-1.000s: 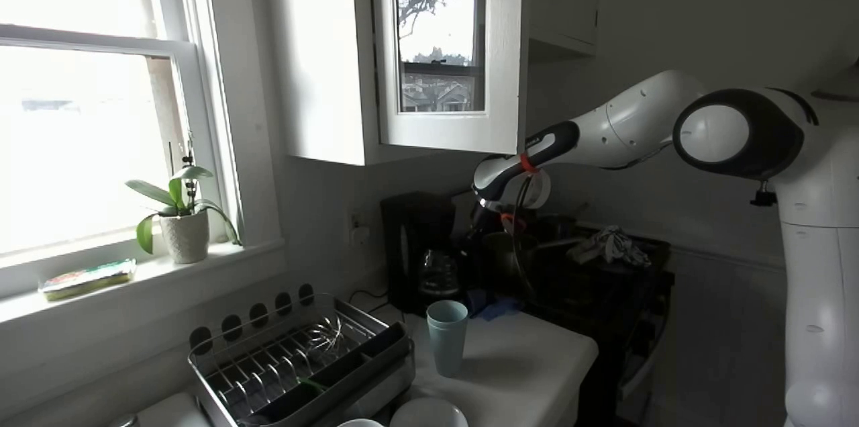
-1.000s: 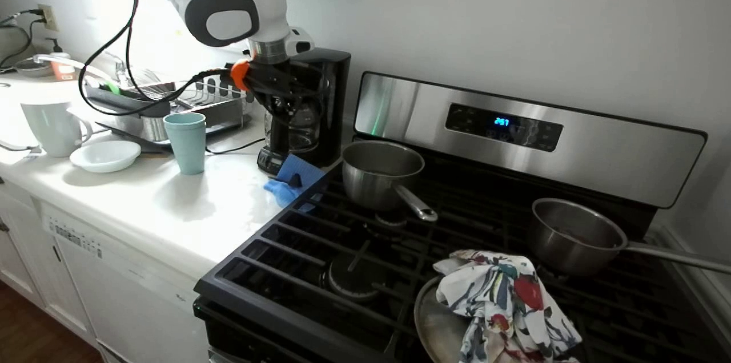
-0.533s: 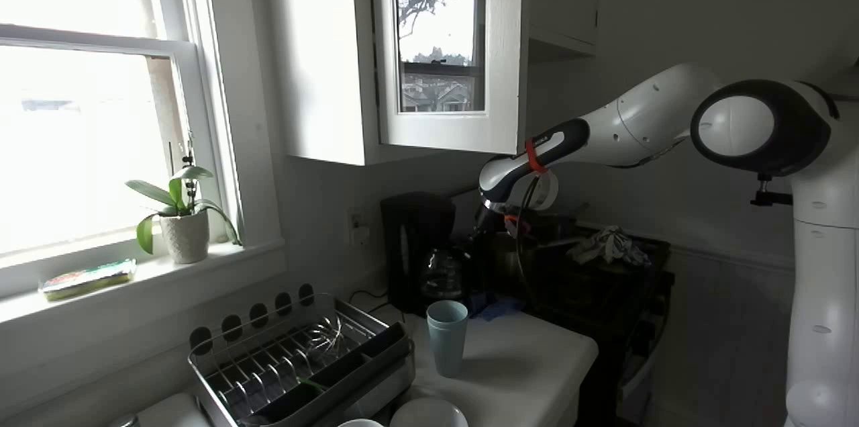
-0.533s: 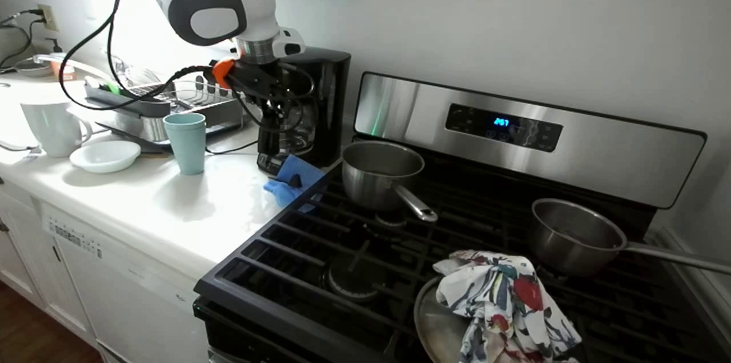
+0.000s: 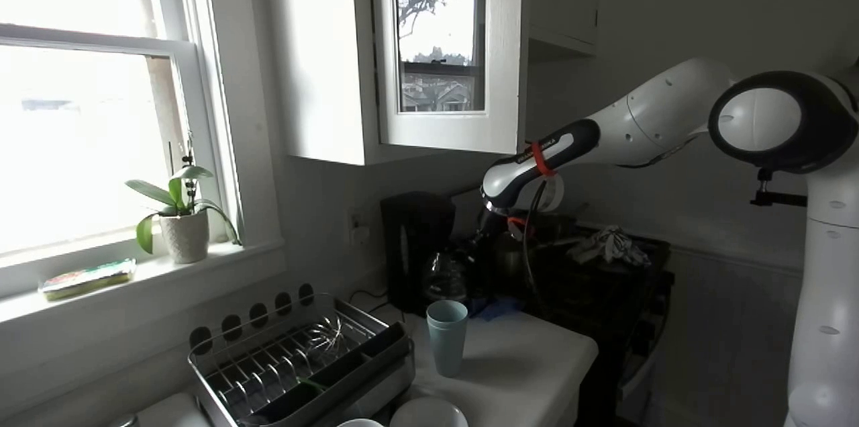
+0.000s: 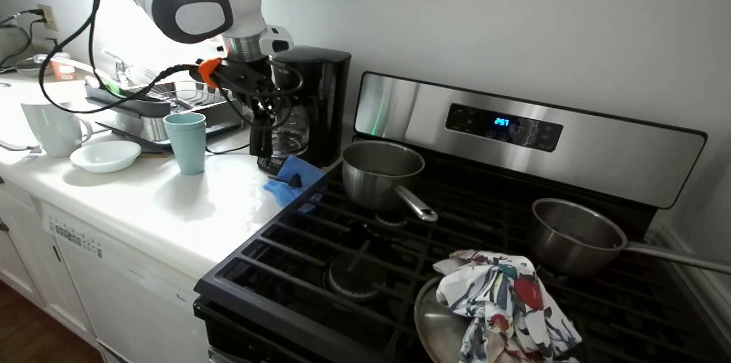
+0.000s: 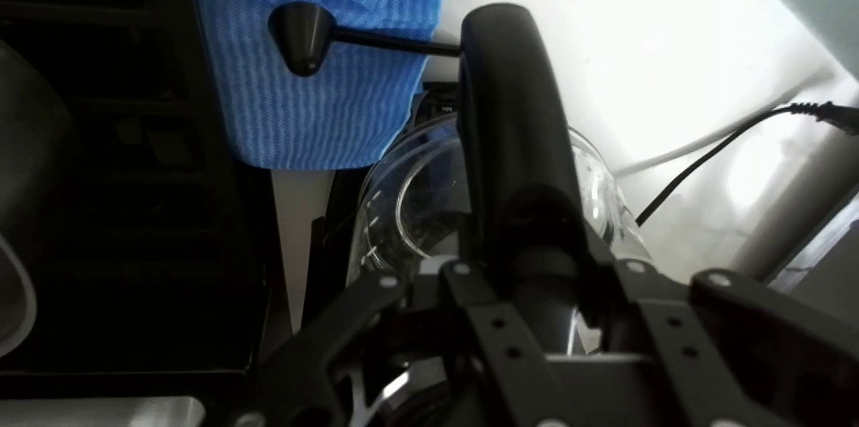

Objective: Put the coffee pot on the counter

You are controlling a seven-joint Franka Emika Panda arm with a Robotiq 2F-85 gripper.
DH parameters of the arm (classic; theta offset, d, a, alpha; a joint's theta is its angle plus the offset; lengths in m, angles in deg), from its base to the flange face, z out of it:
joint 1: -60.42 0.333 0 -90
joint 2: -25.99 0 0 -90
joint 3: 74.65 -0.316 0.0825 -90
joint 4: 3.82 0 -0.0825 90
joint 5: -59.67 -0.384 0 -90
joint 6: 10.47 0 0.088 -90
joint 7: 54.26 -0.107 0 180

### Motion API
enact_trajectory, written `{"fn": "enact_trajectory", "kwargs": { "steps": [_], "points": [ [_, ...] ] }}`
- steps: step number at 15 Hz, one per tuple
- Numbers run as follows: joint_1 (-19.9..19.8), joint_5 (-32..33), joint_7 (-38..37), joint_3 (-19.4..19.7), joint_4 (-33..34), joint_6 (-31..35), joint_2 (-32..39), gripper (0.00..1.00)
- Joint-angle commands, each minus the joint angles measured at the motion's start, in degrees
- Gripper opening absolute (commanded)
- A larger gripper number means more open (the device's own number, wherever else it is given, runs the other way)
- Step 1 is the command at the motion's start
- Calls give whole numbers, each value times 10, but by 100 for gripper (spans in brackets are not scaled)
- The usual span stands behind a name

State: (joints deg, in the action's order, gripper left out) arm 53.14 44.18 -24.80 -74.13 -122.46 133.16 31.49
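Observation:
The coffee pot is a clear glass carafe with a black handle; it also shows in both exterior views. My gripper has its fingers on both sides of the handle's upper part and is shut on it. In an exterior view my gripper is above the handle, which hangs upright below it. The pot is at the front of the black coffee machine, partly out of its bay. I cannot tell whether its bottom still touches the machine's base. The white counter lies in front.
A pale blue-green cup stands on the counter, with the dish rack behind it. A blue cloth lies between machine and stove. A steel saucepan stands on the stove. A cabinet door stands open above.
My gripper and the coffee pot have moved together a little outward, away from the coffee machine. The cup, cloth and saucepans have not moved.

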Motion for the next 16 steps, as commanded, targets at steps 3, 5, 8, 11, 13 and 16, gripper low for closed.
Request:
{"fn": "enact_trajectory", "kwargs": {
  "steps": [3, 5, 8, 11, 13, 16],
  "points": [
    [9, 22, 0, 3, 1, -5, 0, 8],
    [8, 13, 0, 3, 1, -1, 0, 33],
    [8, 13, 0, 3, 1, -1, 0, 33],
    [8, 13, 0, 3, 1, -1, 0, 33],
    [9, 16, -10, 4, -3, 0, -2, 8],
    [16, 37, -82, 7, -22, 19, -12, 8]
  ]
}}
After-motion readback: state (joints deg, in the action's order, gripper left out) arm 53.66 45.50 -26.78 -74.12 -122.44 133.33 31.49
